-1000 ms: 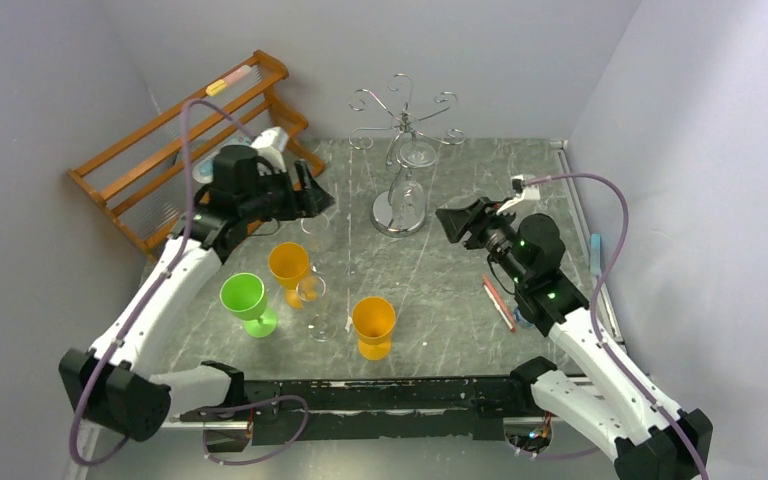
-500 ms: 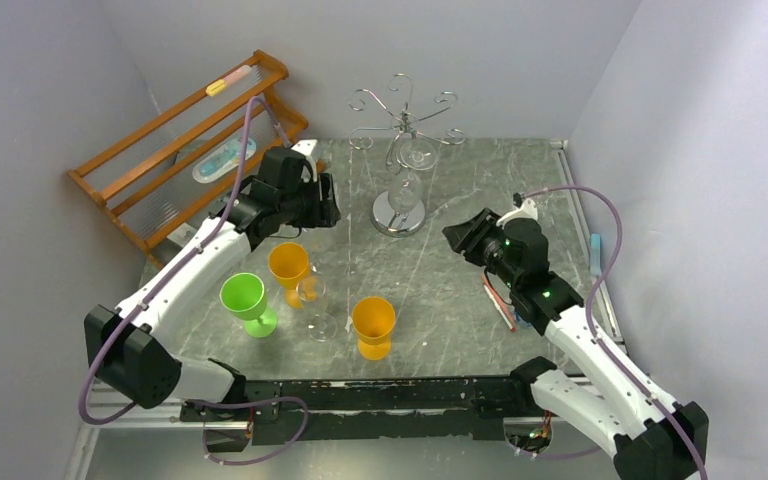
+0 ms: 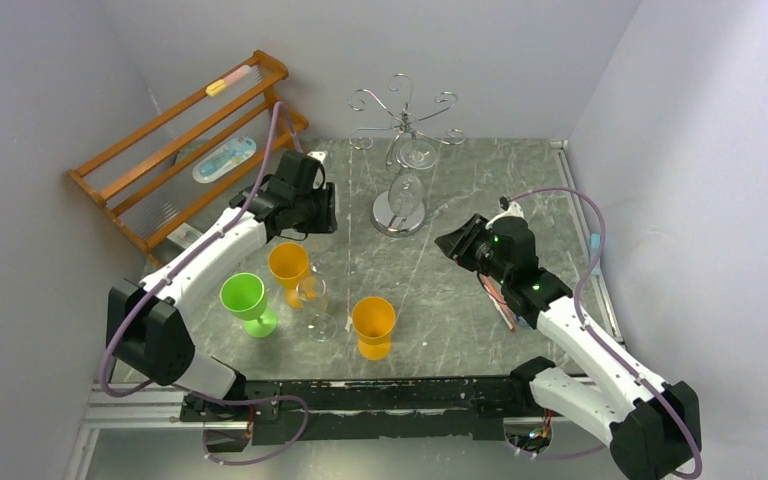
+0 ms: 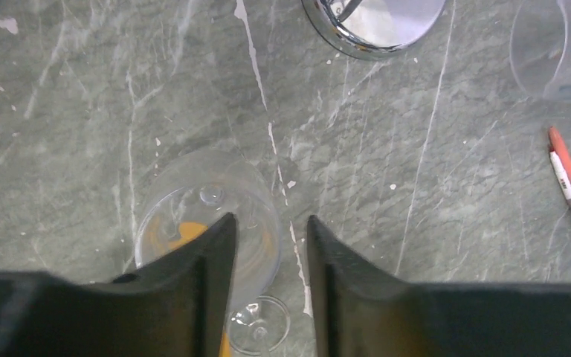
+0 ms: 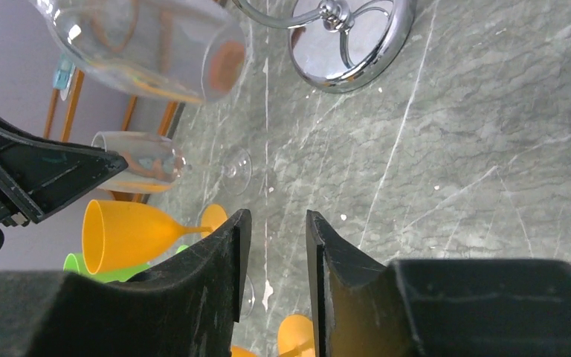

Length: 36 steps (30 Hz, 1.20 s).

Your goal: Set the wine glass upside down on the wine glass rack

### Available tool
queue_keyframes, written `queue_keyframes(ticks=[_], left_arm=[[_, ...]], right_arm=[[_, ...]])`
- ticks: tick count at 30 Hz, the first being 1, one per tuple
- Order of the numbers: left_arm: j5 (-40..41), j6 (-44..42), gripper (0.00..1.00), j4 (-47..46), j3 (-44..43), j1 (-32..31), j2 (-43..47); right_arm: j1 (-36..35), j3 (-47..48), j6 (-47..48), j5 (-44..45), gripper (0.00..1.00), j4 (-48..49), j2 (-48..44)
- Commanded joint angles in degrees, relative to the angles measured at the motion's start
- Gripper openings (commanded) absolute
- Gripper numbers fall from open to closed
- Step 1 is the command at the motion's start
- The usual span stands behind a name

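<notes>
The silver wire wine glass rack (image 3: 401, 108) stands at the back centre on a shiny disc base (image 3: 398, 216). A clear glass hangs upside down on it (image 3: 418, 154). A clear wine glass (image 3: 316, 234) stands upright left of the base. My left gripper (image 3: 312, 208) is open and just above it. In the left wrist view (image 4: 268, 230) the left finger overlaps the glass rim (image 4: 207, 212). My right gripper (image 3: 457, 240) is open and empty, right of the rack base. In its own view (image 5: 275, 223) it faces that glass (image 5: 137, 160).
A second clear glass (image 3: 313, 292), two orange goblets (image 3: 288, 264) (image 3: 373, 322) and a green goblet (image 3: 244, 296) stand at the near left. An orange wooden slatted rack (image 3: 190, 150) leans at the back left. A red-and-white pen (image 3: 498, 300) lies on the right.
My left arm has come down, bringing its gripper low over the clear glass left of the rack base. My right gripper has drifted slightly nearer and come down.
</notes>
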<state>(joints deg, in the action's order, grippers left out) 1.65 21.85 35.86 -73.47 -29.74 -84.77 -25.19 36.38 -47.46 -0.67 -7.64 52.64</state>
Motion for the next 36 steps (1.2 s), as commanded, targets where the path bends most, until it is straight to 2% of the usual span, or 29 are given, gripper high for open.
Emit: queue_keyframes(ticks=[1, 5, 9, 18, 24, 30, 36], left_arm=[[-1.12, -0.64, 0.39, 0.58, -1.48, -0.58, -1.76], [-0.52, -1.27, 0.18, 1.08, -2.55, -0.89, -2.50], [0.29, -2.75, 0.06, 2.22, -3.22, -1.09, -2.53], [3.23, -3.58, 0.05, 4.20, -6.21, -1.29, 1.22], [7.43, -2.31, 0.05, 4.24, -9.38, -1.22, 7.83], [9.51, 0.64, 0.05, 0.10, -9.33, -1.29, 17.89], [9.61, 4.49, 0.05, -10.03, -3.20, -1.29, 27.49]], right_arm=[[0.17, 2.23, -0.48, -1.77, 0.36, -0.48, 1.06], [0.15, 3.53, -1.06, -1.79, 0.33, -1.55, 1.58], [0.16, 4.63, -1.49, -1.63, 0.32, -2.70, 1.35], [0.18, 7.85, -2.65, -0.22, 0.32, -5.50, -0.33], [0.15, 8.86, -4.63, -1.89, 0.45, -5.61, -3.50], [-0.30, 9.07, -8.88, -6.02, 0.53, -0.50, -5.06], [-3.90, 10.18, -11.49, -5.30, 0.54, 6.22, -3.79]])
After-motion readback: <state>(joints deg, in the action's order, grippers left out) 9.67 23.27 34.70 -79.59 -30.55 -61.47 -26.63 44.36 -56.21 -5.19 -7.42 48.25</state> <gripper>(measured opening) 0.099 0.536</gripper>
